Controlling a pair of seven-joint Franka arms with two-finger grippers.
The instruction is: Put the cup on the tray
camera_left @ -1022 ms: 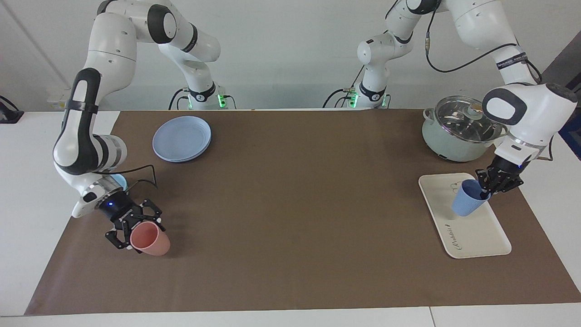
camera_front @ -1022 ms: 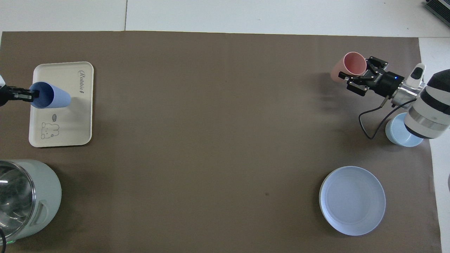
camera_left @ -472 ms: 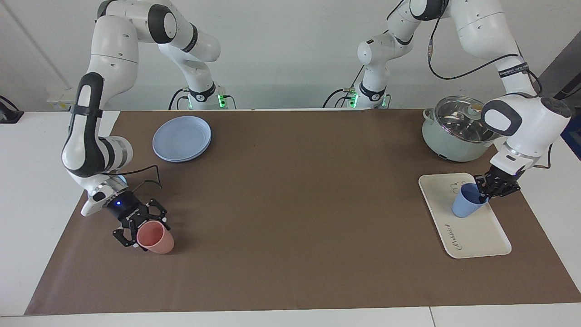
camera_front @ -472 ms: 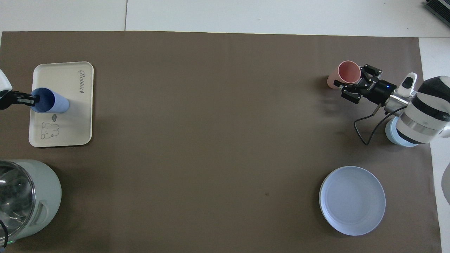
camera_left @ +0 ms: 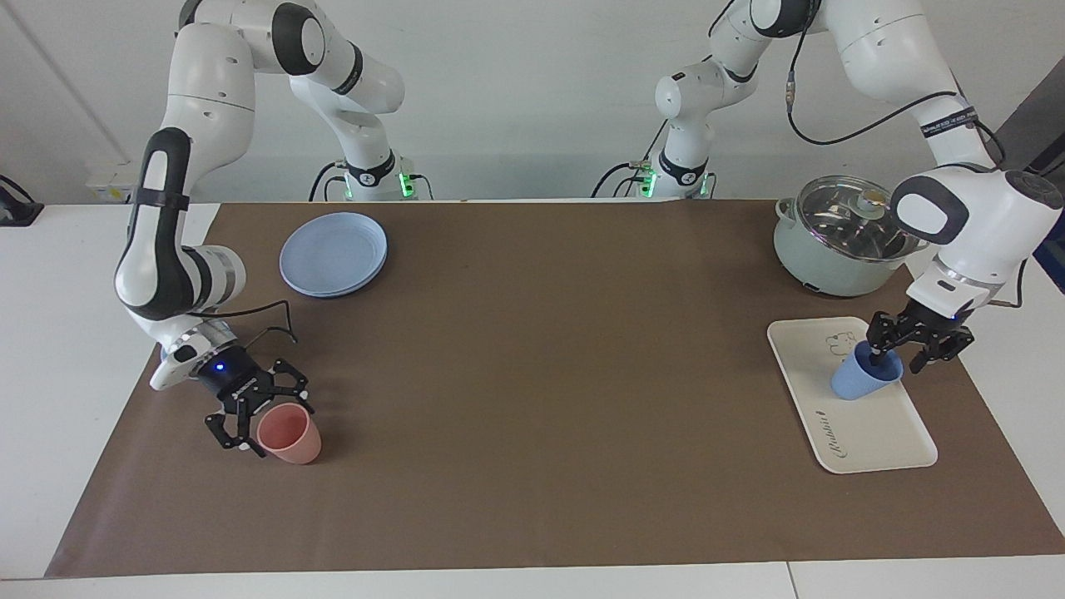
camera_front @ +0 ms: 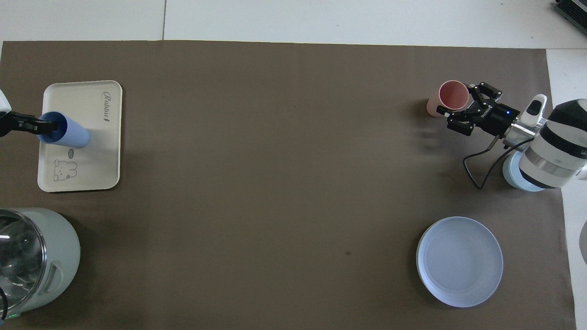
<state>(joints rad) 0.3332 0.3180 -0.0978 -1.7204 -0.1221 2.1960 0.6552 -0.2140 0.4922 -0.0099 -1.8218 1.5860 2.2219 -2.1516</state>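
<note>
Periwinkle cup [camera_left: 865, 378] now stands on the cream tray [camera_left: 799, 358], upright with a slight lean; 0.5 s ago it tilted more. Left gripper [camera_left: 894, 353] has spread its fingers, one inside the rim, no clamp. Right gripper [camera_left: 250, 416] sits open around the pink cup [camera_left: 289, 433], now resting on the table. Overhead, the left gripper is cut off at the frame edge; a light-blue bowl [camera_front: 511, 176] is mostly hidden under the right arm.

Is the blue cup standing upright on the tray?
Upright or nearly so: the cup has its base on the tray, mouth up, left pincer at its rim.
</note>
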